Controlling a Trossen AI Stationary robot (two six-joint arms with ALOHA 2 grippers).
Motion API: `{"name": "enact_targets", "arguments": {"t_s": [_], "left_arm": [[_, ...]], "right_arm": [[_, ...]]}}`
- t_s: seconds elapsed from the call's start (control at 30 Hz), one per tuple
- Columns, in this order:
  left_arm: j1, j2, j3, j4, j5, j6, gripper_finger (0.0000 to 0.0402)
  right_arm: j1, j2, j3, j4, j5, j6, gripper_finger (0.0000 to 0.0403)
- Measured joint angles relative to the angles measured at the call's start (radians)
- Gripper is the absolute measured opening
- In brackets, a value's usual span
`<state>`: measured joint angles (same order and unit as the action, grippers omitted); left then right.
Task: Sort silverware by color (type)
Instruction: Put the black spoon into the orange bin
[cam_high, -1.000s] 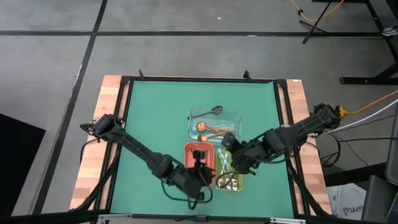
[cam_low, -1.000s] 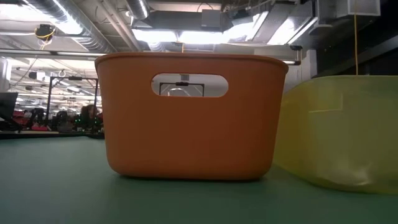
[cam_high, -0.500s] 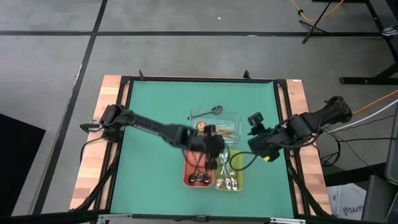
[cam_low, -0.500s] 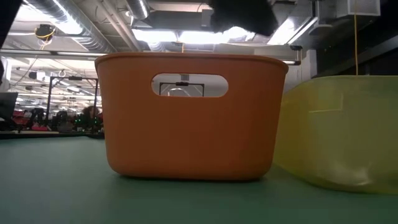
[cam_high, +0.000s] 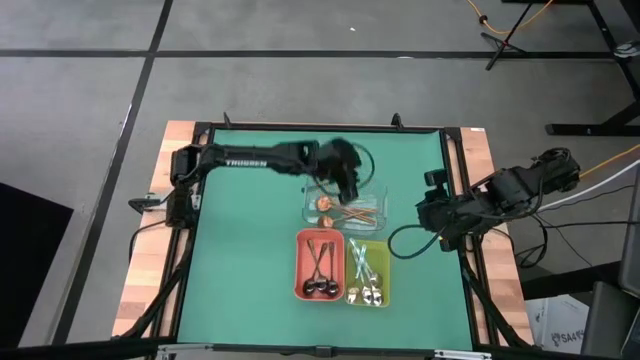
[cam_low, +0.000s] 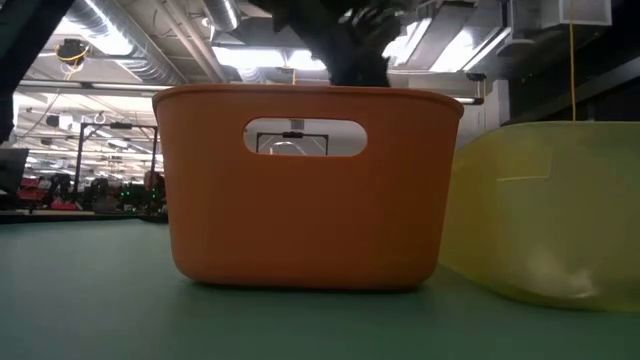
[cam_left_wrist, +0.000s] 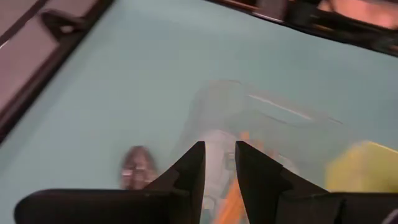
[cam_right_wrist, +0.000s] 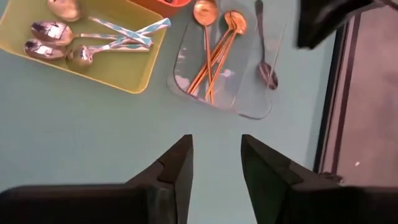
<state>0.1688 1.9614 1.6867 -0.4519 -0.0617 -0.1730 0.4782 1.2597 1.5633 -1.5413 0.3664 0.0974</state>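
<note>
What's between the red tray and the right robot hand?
The yellow-green tray with silver spoons sits between the red tray and the right gripper, in the high view.

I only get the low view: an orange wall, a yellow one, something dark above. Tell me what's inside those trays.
Observer: The red tray holds dark spoons; the yellow-green tray holds silver spoons.
Operator: Name that dark shape.
Observer: It is the left gripper, open and empty, over a clear tray farther back.
Operator: List what is in the clear tray.
Observer: Copper spoons, plus one dark spoon along its side; inside or on the rim, I cannot tell.
Operator: Report the right arm.
Observer: The right gripper is open and empty near the table's right edge.
</note>
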Motion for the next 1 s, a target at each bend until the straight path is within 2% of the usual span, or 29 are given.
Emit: {"name": "enact_targets", "arguments": {"t_s": [0.27, 0.43, 0.63, 1.0], "left_arm": [[0.175, 0.0, 0.0, -0.011, 0.083, 0.0, 0.0082], [0.24, 0.0, 0.0, -0.026, 0.087, 0.0, 0.0082], [0.285, 0.022, -0.014, -0.043, 0.128, 0.0, 0.0082], [0.311, 0.024, -0.186, -0.019, 0.229, 0.0, 0.0082]], "right_arm": [[0.0, -0.112, -0.203, 0.046, 0.0, 0.109, 0.0124], [0.0, -0.164, -0.347, 0.144, 0.0, 0.119, 0.0124], [0.0, -0.176, -0.461, 0.269, -0.007, 0.12, 0.0124], [0.0, -0.176, -0.561, 0.374, -0.019, 0.118, 0.0124]]}}
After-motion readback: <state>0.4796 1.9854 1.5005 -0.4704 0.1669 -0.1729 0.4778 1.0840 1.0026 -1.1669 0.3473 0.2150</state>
